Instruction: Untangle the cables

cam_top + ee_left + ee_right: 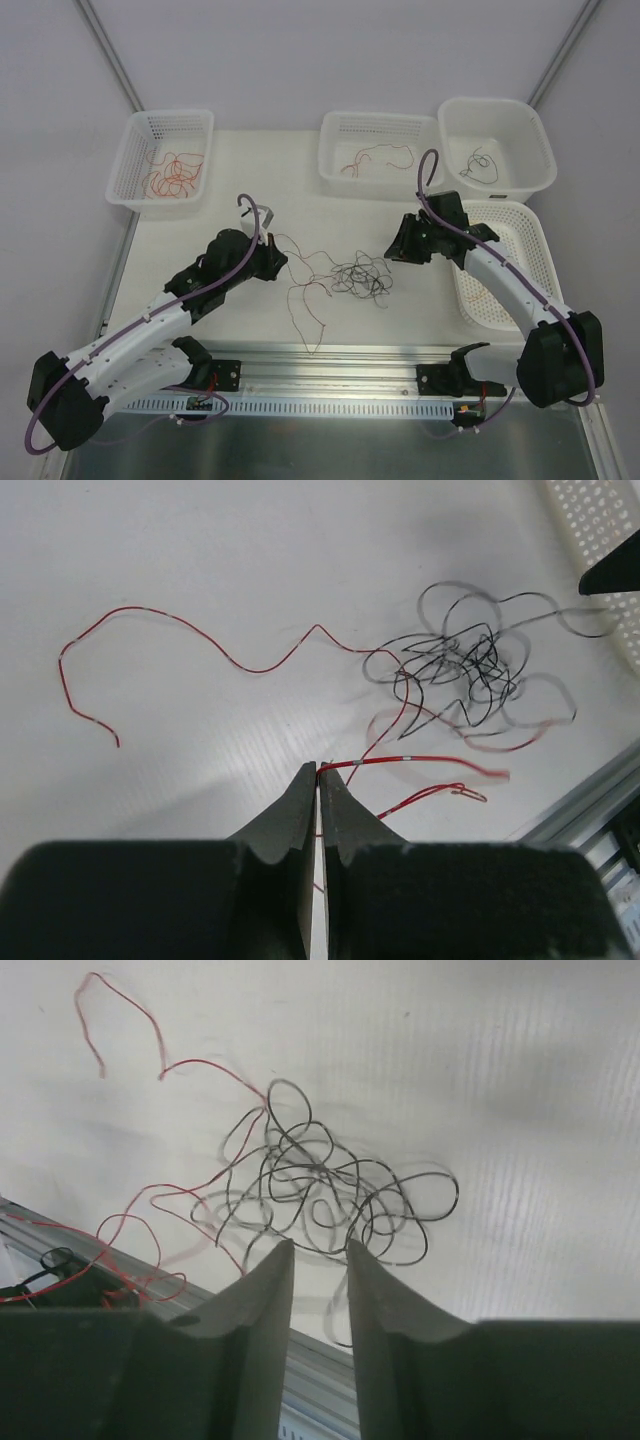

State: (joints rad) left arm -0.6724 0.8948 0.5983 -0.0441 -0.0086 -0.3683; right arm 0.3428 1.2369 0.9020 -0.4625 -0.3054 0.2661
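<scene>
A tangle of thin black cables (360, 275) lies mid-table; it also shows in the left wrist view (470, 665) and the right wrist view (320, 1185). A curly red cable (305, 300) runs from the tangle's left side toward the front edge. My left gripper (282, 262) is shut on this red cable (400, 760), pinching it at the tips (320, 770), just left of the tangle. My right gripper (396, 250) is open and empty, its tips (320, 1245) hovering at the tangle's right edge.
A left basket (170, 114) holds orange cables (175, 175). A middle basket (380, 117) holds a red-orange cable (375, 158). A white tub (490, 102) holds a black cable (482, 165). A flat basket (535, 250) lies under the right arm. A metal rail (330, 360) lines the front edge.
</scene>
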